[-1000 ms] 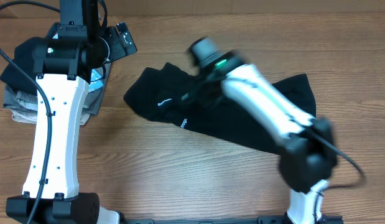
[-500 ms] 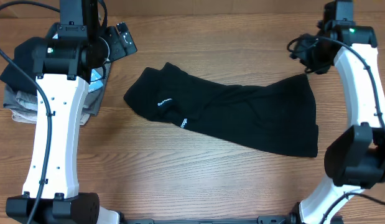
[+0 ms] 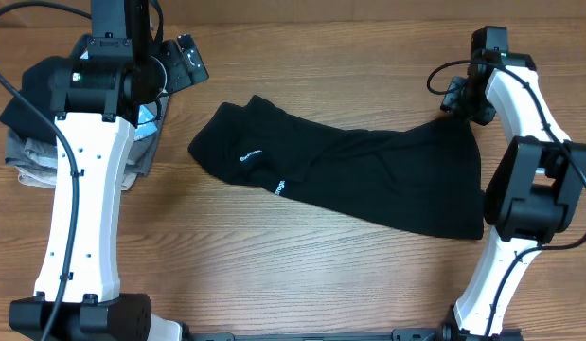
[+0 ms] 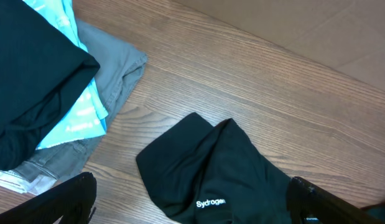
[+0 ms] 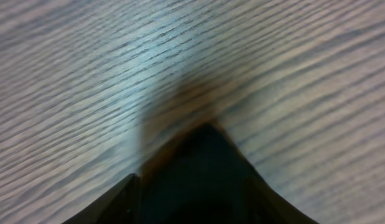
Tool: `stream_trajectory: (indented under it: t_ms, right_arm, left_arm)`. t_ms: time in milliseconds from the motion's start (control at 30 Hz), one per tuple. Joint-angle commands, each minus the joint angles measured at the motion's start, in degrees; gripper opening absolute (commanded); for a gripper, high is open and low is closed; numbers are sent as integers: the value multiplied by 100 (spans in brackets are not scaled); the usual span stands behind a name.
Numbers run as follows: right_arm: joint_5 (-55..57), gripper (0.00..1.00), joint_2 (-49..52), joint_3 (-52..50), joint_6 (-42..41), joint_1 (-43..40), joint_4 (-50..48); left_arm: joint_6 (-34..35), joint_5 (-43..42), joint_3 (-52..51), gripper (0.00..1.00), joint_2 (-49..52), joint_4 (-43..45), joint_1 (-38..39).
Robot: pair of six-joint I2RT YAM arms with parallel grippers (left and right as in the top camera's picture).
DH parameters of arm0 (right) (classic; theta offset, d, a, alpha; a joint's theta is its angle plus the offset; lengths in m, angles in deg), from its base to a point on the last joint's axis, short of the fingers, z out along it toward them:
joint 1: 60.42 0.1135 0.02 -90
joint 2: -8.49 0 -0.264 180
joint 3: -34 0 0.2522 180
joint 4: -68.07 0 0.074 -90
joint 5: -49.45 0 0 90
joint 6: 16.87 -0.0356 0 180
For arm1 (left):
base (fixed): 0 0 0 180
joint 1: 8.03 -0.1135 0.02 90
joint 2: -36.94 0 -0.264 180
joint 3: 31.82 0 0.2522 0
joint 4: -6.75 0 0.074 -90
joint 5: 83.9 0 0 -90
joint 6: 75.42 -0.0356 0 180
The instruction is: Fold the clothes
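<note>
The black T-shirt [image 3: 368, 175] lies crumpled across the middle of the table, with small white lettering [image 3: 250, 154] near its left end. In the left wrist view its left end [image 4: 229, 174] and the lettering [image 4: 211, 203] show between my left gripper's fingers [image 4: 189, 199]. That gripper is open, empty and held above the table [image 3: 184, 59]. My right gripper [image 3: 460, 98] is low at the shirt's far right corner [image 3: 463, 121]. In the blurred right wrist view that black corner [image 5: 204, 168] lies between the parted fingers [image 5: 189, 186].
A pile of folded clothes stands at the far left: a dark garment [image 4: 30, 81], a light-blue one [image 4: 86, 115] and a grey one [image 4: 117, 62], also in the overhead view [image 3: 27, 156]. A cardboard wall [image 4: 316, 25] runs along the back edge.
My right arm has swung from over the shirt's middle to the far right and come down at the shirt's far right corner. The left arm and the shirt have not moved.
</note>
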Motion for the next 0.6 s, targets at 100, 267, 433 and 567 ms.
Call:
stream_trajectory:
  t_ms: [100,267,433,567]
  right_arm:
    - [151,55,173,-26,254,-24,-122]
    - [173,54,289,-26,251,-26,-127]
    - [173,53,424,-140,254,-26,-286]
    - [173,47,424,-170,251,-26,-356]
  left_arm:
    - [-4,96,2,100,33,2,7]
    - [-4,96,2,100,33,2,7]
    - [-4,96,2,100,33,2,7]
    - [-4,96,2,100,33,2,7]
